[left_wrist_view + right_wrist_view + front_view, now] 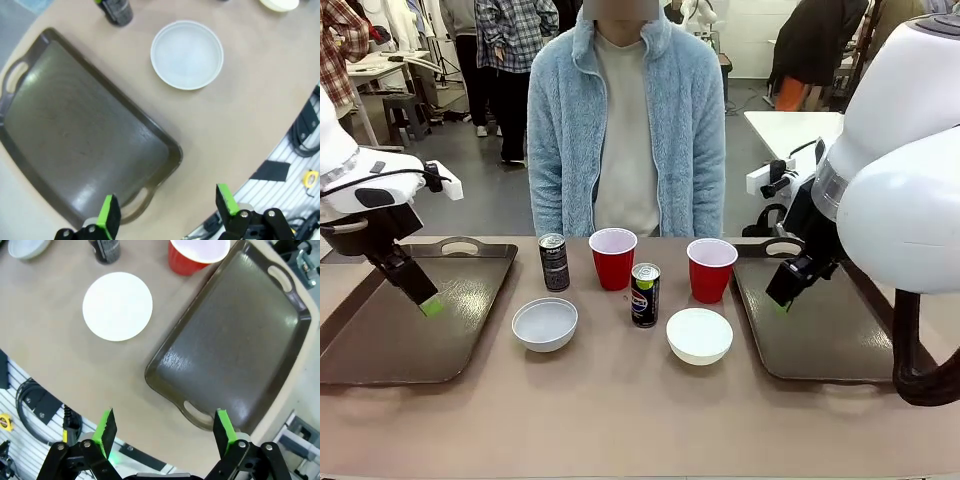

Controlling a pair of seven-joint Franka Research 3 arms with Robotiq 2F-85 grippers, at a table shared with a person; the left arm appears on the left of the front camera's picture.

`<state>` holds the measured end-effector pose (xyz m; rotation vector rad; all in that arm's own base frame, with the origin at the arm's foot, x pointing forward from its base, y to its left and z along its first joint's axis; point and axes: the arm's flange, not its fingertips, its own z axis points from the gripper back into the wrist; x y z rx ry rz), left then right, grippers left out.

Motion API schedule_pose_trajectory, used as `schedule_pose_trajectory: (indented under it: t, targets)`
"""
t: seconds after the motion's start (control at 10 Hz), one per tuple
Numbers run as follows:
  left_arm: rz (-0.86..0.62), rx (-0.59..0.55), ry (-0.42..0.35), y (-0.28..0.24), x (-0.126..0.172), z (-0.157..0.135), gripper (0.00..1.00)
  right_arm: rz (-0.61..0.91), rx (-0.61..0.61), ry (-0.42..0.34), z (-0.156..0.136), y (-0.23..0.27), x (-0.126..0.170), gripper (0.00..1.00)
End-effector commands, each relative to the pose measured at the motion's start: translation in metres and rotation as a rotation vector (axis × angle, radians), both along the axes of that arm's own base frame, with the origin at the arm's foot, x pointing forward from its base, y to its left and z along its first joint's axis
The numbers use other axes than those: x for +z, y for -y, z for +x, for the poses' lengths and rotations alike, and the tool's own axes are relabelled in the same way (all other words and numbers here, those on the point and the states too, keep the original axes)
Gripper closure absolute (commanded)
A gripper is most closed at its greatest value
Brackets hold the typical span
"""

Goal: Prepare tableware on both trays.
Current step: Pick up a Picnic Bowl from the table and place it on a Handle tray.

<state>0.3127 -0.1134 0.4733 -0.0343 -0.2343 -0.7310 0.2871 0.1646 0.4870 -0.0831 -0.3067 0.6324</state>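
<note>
left cup (613, 258), dark can (553, 262) and left bowl (544, 324) stand left of mid-bench (620, 410); right cup (710, 270), blue can (645, 295) and right bowl (699, 335) stand rightward. that puts one set toward each arm, likely so each loads its own tray. left tray (380, 340) lies at 9 o'clock of the group and right tray (820, 340) at 3, both bare. left gripper (430, 305) hangs over its tray, jaws wide, holding nothing. right gripper (782, 300) hangs the same over its tray.
</note>
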Motion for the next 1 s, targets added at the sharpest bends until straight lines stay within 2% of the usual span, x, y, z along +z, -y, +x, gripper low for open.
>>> schedule_pose_trajectory:
  t: [0.0,0.1,0.2,0.3,0.5,0.7,0.9]
  targets:
    - [-0.002,0.001,0.002,-0.002,0.004,-0.003,0.0,-0.009,-0.001,-0.012,-0.003,0.001,0.0,0.0]
    - [-0.18,-0.036,-0.102,-0.017,0.003,0.018,0.0,0.18,-0.039,-0.081,0.012,0.026,0.001,0.0]
    - [-0.327,-0.024,-0.179,-0.039,0.002,0.033,0.0,0.294,-0.113,-0.107,0.019,0.062,0.003,0.0]
    - [-0.514,-0.004,-0.282,-0.069,0.001,0.051,0.0,0.477,-0.169,-0.144,0.022,0.103,0.004,0.0]
    - [-0.684,0.045,-0.43,-0.125,0.002,0.07,0.0,0.704,-0.223,-0.208,0.016,0.162,0.005,0.0]
    - [-0.732,0.1,-0.492,-0.181,0.017,0.077,0.0,0.839,-0.225,-0.241,0.0,0.206,0.018,0.0]
    - [-0.753,0.233,-0.479,-0.223,0.027,0.077,0.0,0.919,-0.274,-0.221,-0.013,0.243,0.023,0.0]
